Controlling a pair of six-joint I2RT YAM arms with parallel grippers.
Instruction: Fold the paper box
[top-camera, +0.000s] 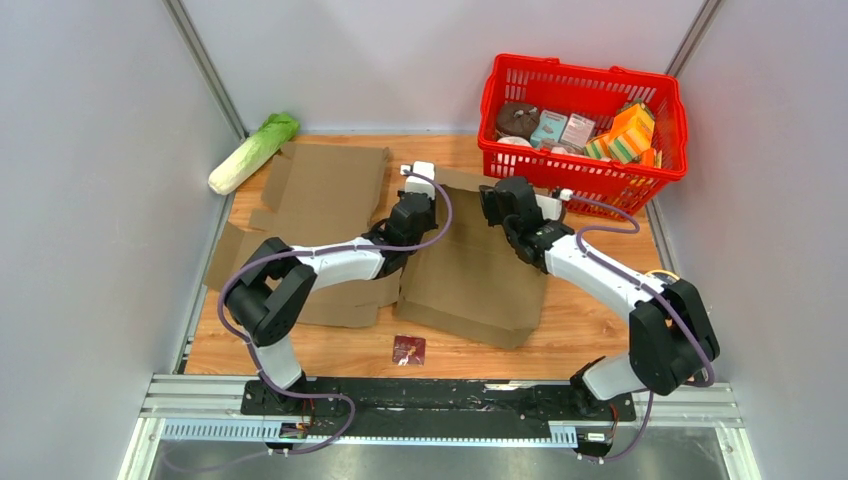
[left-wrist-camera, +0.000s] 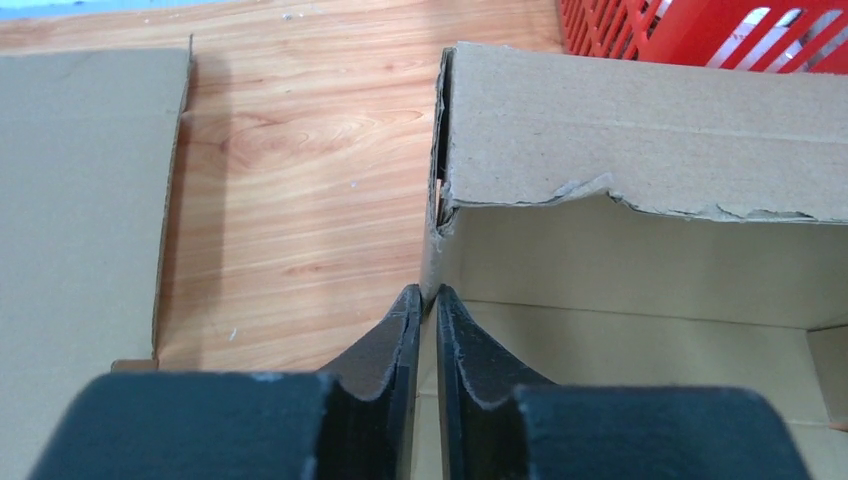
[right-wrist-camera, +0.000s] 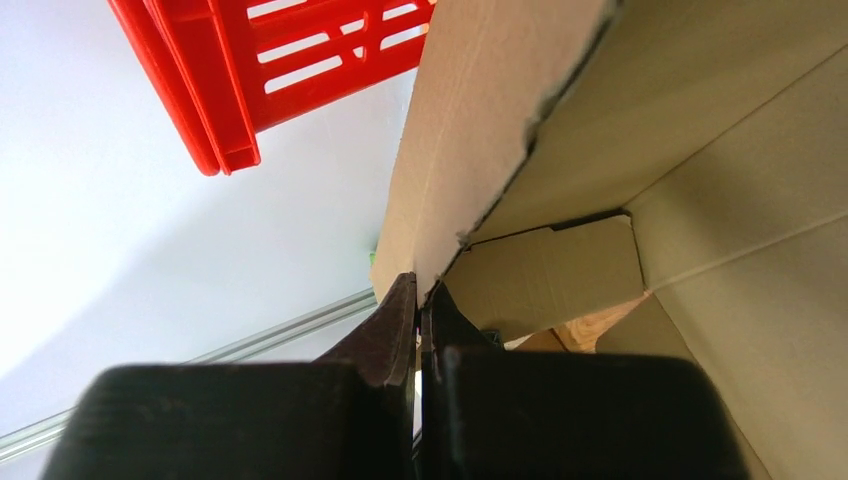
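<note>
Paper box (top-camera: 478, 275) mid-frame on wooden table (top-camera: 585, 335), half-opened; left gripper (left-wrist-camera: 427, 300) pinching its upper-left wall edge, right gripper (right-wrist-camera: 418, 295) clenched on wall edge beside red basket (top-camera: 585, 115), upper right

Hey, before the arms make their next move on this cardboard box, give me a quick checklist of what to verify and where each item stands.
1. Left gripper pinching a wall of the paper box: ok.
2. Right gripper pinching another edge of the box: ok.
3. Box edges intact: not ok, there is a torn edge in the left wrist view.
4. Room from the red basket: cannot tell, it stands close behind the right gripper.
5. Flat cardboard out of the way: not ok, it lies under the left arm.
</note>
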